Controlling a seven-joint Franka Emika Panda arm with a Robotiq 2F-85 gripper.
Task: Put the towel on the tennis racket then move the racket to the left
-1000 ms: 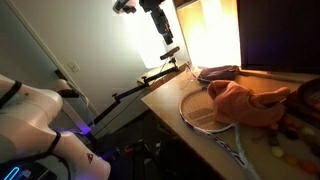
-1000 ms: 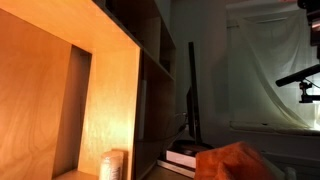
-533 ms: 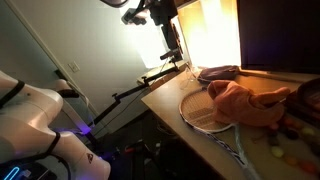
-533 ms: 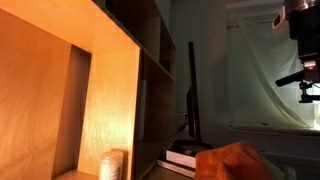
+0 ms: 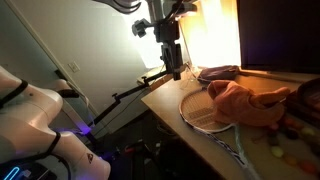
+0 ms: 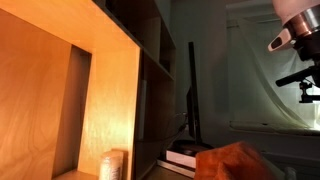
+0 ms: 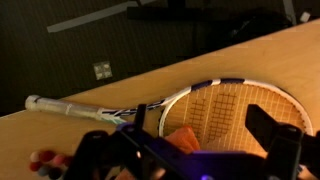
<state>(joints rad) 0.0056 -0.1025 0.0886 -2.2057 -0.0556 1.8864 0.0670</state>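
A tennis racket (image 5: 200, 108) with a white frame lies on the wooden table (image 5: 185, 135), its handle pointing to the near edge. An orange towel (image 5: 245, 100) lies bunched on the far part of the racket head. In the wrist view the racket (image 7: 225, 108) lies across the table with its handle at the left, and the towel (image 7: 183, 140) shows at the bottom. The towel also shows in an exterior view (image 6: 235, 162). My gripper (image 5: 176, 68) hangs above the table's left end, beside the racket head. In the wrist view it (image 7: 185, 148) is open and empty.
A dark pinkish object (image 5: 218, 72) lies behind the racket. Small coloured items (image 5: 285, 128) sit at the table's right. A black jointed stand (image 5: 135, 88) reaches toward the table's left edge. A wooden shelf unit (image 6: 90, 100) and a monitor (image 6: 192, 90) stand nearby.
The arm has come down from the top of the view toward the table's left end, near the racket head. The racket and towel have not moved.
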